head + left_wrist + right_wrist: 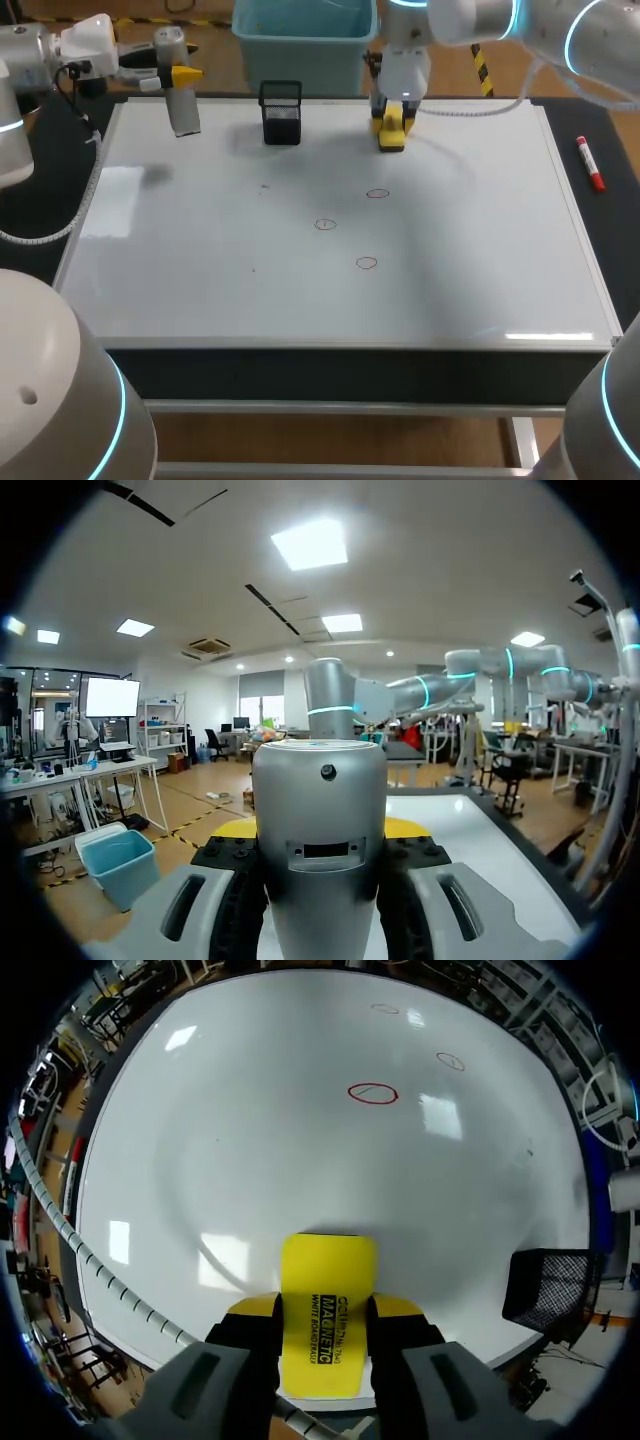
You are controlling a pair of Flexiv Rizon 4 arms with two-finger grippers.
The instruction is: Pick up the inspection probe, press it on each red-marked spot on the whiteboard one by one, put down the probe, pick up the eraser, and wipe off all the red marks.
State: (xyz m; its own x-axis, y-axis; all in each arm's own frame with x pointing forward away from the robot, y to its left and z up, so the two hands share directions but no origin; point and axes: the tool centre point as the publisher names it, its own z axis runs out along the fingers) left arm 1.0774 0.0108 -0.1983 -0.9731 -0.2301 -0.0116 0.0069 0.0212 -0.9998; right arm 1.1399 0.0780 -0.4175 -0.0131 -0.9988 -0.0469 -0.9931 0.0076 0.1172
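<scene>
1. At the left gripper: clamps the inspection probe, a grey cylinder, between both fingers, with a yellow tip pressed against each of its two sides. Holds it upright across the fingers, with the round end pointing up.
2. In the head view: sits in the upper left of the frame, with the probe held clear above the whiteboard near its far left corner.
3. At the right gripper: closes on the yellow eraser from both sides, yellow tips flush against its long edges. Keeps the eraser flat on the board surface.
4. In the head view: stands in the upper middle of the frame, close to the board's far edge, with the gripper straight down on the eraser.
5. Ahead of the right gripper on the board: three small red circles, well apart from the eraser, at and. All three drawn in thin outline, around the middle of the frame.
6. Left of the eraser, at the far edge of the board: a black mesh basket, upright, between the two grippers.
7. At the right of the frame, off the board on the dark table top: a red marker, lying flat.
</scene>
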